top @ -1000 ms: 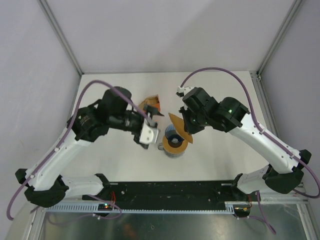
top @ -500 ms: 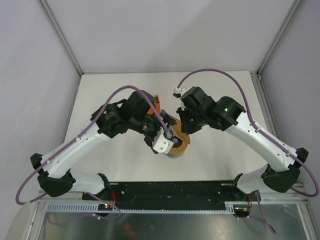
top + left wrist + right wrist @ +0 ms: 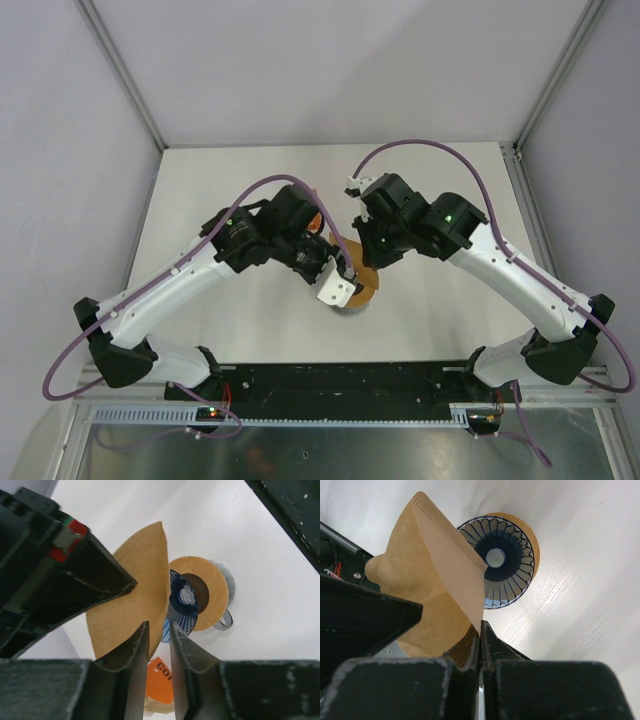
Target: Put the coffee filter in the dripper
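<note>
My right gripper (image 3: 480, 624) is shut on the lower edge of the tan coffee filter (image 3: 440, 580), holding it upright high above the table. The blue ribbed dripper (image 3: 502, 565) sits right behind it on the grey cup's tan ring (image 3: 534, 537). In the left wrist view the coffee filter (image 3: 135, 585) stands in front of the dripper (image 3: 182, 605). My left gripper (image 3: 159, 627) has its jaws close together around the filter's free edge, with a narrow gap still showing. From above, the left gripper (image 3: 343, 281) and the right gripper (image 3: 365, 260) meet over the cup.
An orange cardboard box (image 3: 160, 680) lies on the white table (image 3: 270, 580) just behind the cup, half hidden under my left arm (image 3: 260, 235) from above. The grey cup's handle (image 3: 225, 621) sticks out sideways. Grey walls close the table at left, back and right.
My left arm has swung right from beside the cup to the filter, and its jaws have narrowed from wide open to a thin gap. The right gripper has stayed shut on the filter.
</note>
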`<state>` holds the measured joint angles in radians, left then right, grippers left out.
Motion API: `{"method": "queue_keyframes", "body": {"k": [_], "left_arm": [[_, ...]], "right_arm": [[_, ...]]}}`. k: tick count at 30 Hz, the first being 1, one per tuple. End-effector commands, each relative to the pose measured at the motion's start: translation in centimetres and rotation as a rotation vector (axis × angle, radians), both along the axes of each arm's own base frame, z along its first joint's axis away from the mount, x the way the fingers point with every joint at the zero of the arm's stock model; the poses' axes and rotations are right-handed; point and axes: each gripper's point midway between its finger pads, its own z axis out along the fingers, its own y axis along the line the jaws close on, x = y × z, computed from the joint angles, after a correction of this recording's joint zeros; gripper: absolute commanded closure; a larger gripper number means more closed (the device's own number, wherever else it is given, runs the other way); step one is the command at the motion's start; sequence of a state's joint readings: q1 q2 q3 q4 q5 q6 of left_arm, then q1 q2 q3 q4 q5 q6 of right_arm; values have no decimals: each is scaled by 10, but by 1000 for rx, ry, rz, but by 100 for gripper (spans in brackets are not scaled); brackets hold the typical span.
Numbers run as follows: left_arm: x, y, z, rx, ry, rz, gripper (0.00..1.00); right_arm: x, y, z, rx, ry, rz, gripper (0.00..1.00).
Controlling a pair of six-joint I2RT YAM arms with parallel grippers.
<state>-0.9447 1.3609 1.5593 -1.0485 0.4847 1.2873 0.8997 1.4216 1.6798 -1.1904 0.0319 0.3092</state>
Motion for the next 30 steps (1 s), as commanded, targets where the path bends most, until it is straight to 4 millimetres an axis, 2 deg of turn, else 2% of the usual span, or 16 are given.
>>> {"method": "queue_keyframes", "body": {"k": [1, 3, 11, 15, 25, 30], "left_arm": [[2, 4, -16, 42, -13, 0, 80], [1, 5, -19, 50, -6, 2, 90], [2, 8, -23, 55, 38, 38, 99], [2, 8, -19, 27, 90, 55, 100], [17, 12, -40, 63, 129, 72, 100], [14, 15, -51, 81, 145, 59, 100]], "right_arm": [[0, -3, 2, 12, -10, 11, 100], [1, -5, 1, 13, -7, 6, 100], [13, -12, -5, 18, -10, -37, 100], [16, -17, -13, 18, 17, -45, 100], [30, -14, -21, 9, 11, -74, 100], [32, -10, -24, 10, 9, -68, 100]]}}
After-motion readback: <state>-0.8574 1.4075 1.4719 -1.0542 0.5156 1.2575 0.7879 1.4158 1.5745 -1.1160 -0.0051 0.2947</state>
